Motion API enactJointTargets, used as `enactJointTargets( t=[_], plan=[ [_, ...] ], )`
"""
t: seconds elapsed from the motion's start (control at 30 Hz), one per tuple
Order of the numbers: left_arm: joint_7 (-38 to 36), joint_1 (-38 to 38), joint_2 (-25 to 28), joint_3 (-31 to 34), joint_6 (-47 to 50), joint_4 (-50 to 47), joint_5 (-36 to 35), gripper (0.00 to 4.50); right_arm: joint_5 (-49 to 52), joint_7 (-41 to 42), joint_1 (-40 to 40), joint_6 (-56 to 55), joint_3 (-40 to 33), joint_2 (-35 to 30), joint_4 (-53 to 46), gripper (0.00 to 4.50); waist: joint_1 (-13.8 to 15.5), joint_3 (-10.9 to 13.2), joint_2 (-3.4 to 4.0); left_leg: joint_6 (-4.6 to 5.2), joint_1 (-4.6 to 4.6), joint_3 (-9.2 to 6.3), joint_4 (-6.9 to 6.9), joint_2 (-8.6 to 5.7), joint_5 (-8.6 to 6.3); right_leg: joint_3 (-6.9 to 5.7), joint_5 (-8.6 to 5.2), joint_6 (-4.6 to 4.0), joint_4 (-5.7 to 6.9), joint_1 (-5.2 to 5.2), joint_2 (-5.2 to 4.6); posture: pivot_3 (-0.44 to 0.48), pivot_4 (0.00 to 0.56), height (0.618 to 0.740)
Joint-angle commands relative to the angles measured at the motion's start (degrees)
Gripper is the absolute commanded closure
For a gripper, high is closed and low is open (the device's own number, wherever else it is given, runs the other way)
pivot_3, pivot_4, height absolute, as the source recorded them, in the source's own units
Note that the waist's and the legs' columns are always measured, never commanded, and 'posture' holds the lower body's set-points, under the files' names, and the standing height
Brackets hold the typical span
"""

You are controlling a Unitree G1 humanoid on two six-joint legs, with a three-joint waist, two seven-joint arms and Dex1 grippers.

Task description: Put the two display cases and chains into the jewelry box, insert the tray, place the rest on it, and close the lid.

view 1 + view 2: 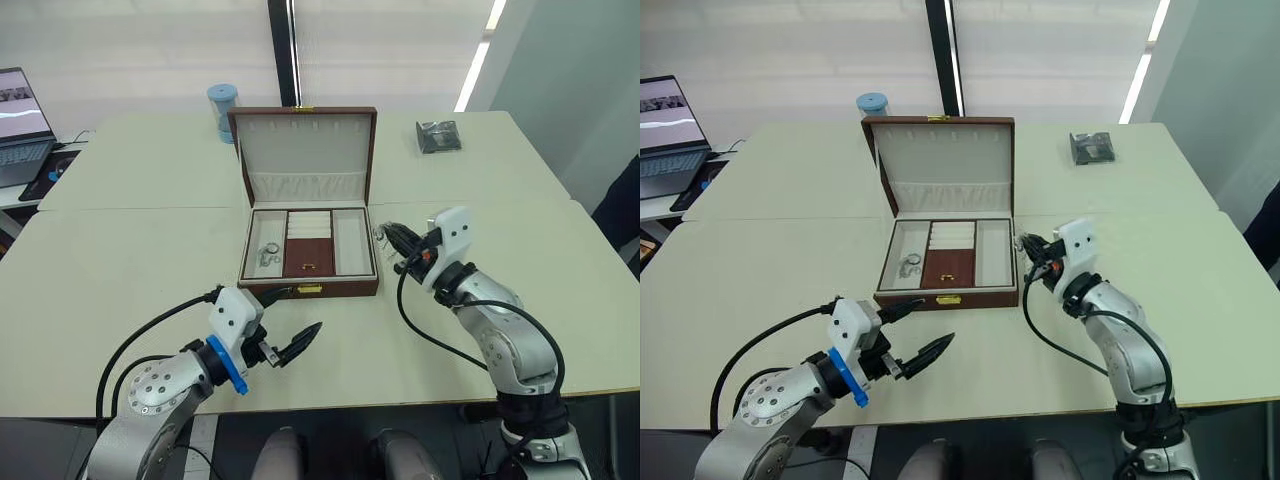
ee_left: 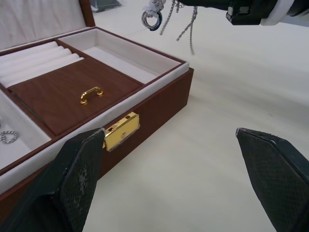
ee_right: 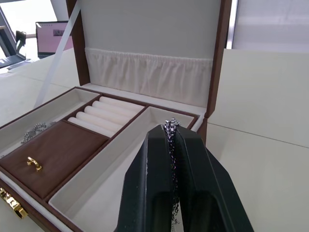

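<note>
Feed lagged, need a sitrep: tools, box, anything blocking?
Right tool shut on chain, beside jewelry box. Left tool open, empty, near the front. Tray in, lid up. Nothing blocking.

Laptop, blue cylinder, grey packet

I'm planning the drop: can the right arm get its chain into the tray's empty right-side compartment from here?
Probably yes. The right gripper, shut on the chain, hangs just beside the jewelry box, next to that right compartment; the lid stands open and nothing lies between.
</note>
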Motion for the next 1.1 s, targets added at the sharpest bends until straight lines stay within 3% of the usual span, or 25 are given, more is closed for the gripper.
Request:
enactJointTargets(
  t=[0.03,0.3,0.6,1.1],
  plan=[
    [1.4,2.1,-1.2,2.1,-3.6,-0.6,0.7,0.0,1.6,1.0,-3.4,0.1,1.1,1.1,0.3,4.48,0.0,0.0,0.0,0.0,-0.02,0.0,0.0,0.0,0.0,-0.01,0.0,0.0,0.0,-0.01,0.0,0.0,0.15,0.74],
    [2.4,6.7,-3.1,3.2,-9.3,2.4,2.6,0.0,1.5,1.3,-8.9,0.7,3.7,4.7,5.7,4.48,-0.1,0.0,0.02,0.0,-0.04,0.01,0.0,0.0,0.0,0.0,0.0,-0.01,0.01,-0.08,-0.01,0.0,0.15,0.74],
    [5.9,11.2,-4.7,3.2,-9.7,-1.5,3.9,0.0,1.3,1.9,-10.7,-0.7,5.4,7.4,10.7,4.48,-0.1,0.0,0.02,0.01,-0.07,0.02,-0.01,0.02,0.0,-0.01,0.0,-0.01,0.03,-0.12,-0.03,0.0,0.15,0.74],
    [8.5,7.2,-4.0,3.0,-3.8,-3.4,2.5,0.0,0.9,0.0,-10.1,-3.3,3.1,7.9,13.9,4.48,-0.1,0.0,0.03,0.01,-0.08,0.04,-0.02,0.02,0.0,0.0,0.0,-0.01,0.02,-0.14,-0.02,0.0,0.15,0.74]
  ],
)
